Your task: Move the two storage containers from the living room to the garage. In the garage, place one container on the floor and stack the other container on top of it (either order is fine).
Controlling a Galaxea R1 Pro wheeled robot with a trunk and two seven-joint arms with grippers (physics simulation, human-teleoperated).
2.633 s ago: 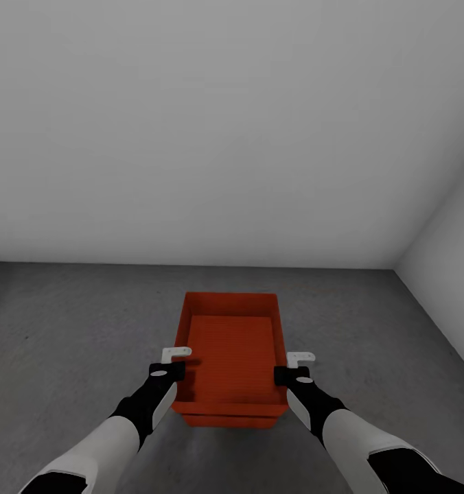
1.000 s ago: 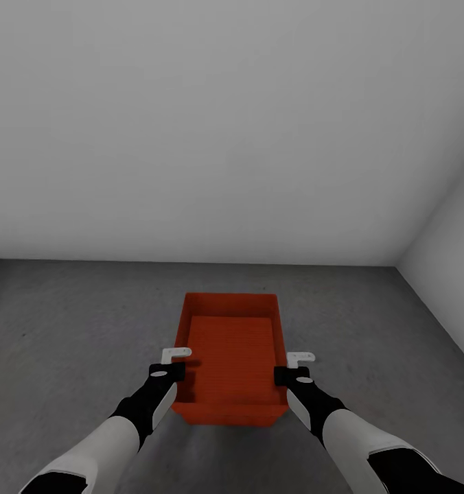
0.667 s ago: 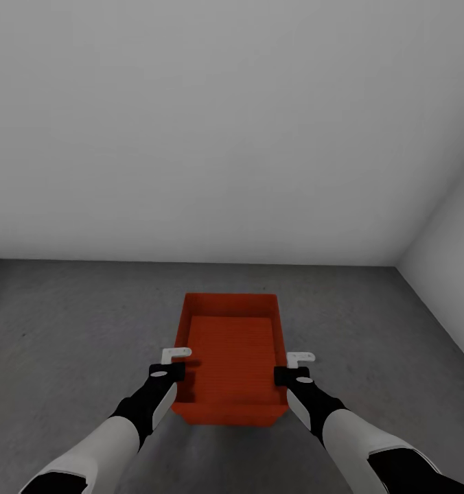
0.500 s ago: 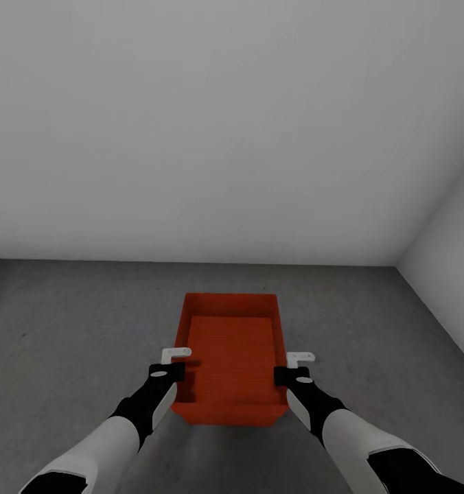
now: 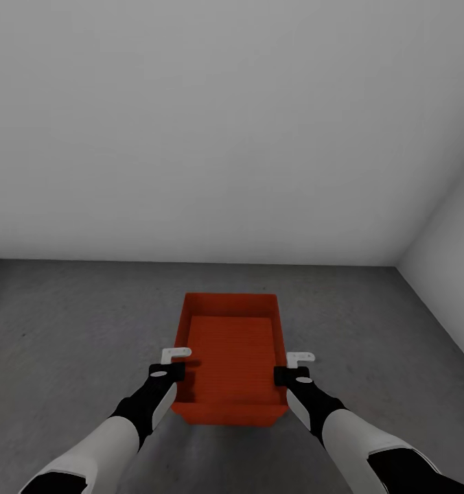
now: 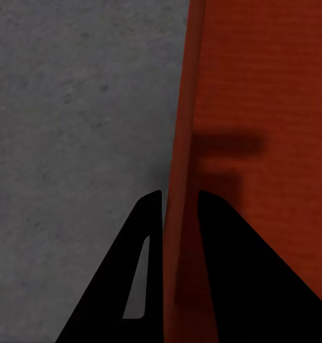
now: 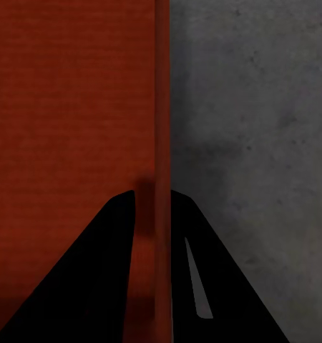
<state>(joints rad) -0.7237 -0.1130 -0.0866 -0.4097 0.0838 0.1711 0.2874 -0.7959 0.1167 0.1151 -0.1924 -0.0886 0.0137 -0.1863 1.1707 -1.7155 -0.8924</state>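
So the container (image 5: 230, 357) sits low over the grey floor (image 5: 67, 329) at about 6 o'clock in the head view, walls (image 5: 225, 137) behind. Left gripper (image 6: 179, 207) is pinched on its left wall, right gripper (image 7: 155, 196) on its right wall. Can't really tell if a second box sits underneath it.

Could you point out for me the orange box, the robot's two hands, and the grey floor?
storage container (image 5: 232, 350): head view, its inner bottom.
left gripper (image 6: 179, 214): left wrist view, between fingertips, astride the wall.
right gripper (image 7: 155, 196): right wrist view, between fingertips, astride the wall.
floor (image 5: 74, 322): head view, bare patch.
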